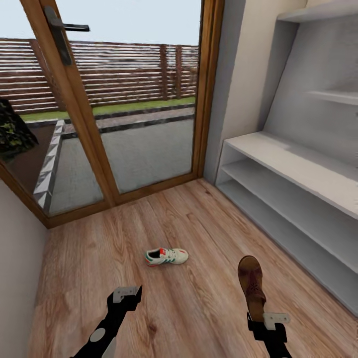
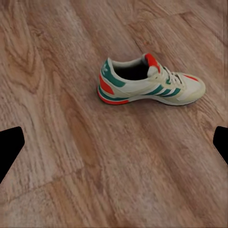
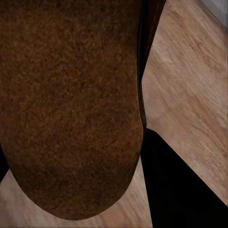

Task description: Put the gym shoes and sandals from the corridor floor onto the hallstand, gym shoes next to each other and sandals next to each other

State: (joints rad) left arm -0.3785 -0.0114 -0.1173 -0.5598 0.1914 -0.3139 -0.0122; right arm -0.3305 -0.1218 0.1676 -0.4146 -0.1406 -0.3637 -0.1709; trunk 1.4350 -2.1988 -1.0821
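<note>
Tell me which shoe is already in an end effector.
The brown sandal, held by the right end effector with its toe pointing away. The white-and-green gym shoe lies free on the corridor floor.

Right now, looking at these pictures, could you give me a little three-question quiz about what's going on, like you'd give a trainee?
1. True or false: the gym shoe already sits on the hallstand.
2. Multiple choice: what does the right gripper hold? A) a gym shoe B) a brown sandal C) nothing
3. Short answer: how do the fingers of the left gripper stand relative to the gym shoe?

Key
1. False. It lies on the corridor floor, in front of the glass door.
2. B. The sandal sticks out from its fingers, and its brown surface looms large in the right wrist view.
3. Spread open and apart from the shoe, which lies ahead of them.
</note>
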